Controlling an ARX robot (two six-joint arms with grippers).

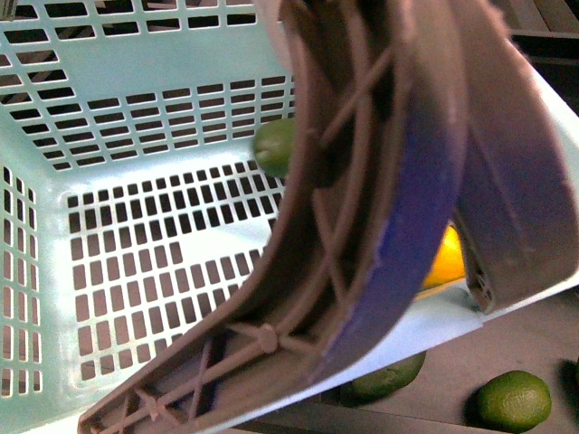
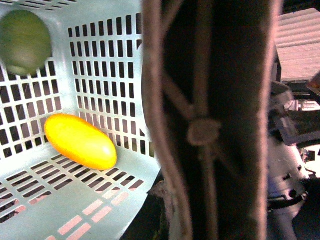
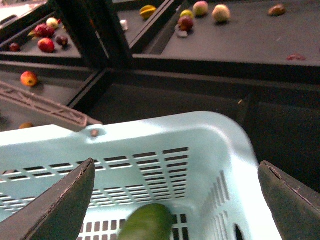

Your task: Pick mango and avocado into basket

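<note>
Right end effector is hanging wide open over the basket, the avocado dropping in blurred below it. Mango is lying on the basket floor. Left end effector: cannot tell. Likely next: retract both arms clear.

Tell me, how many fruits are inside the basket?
2. The mango lies on the floor of the basket by a corner. The avocado is near the wall. The big handle may hide others.

basket – handle across | avocado | mango inside
</note>
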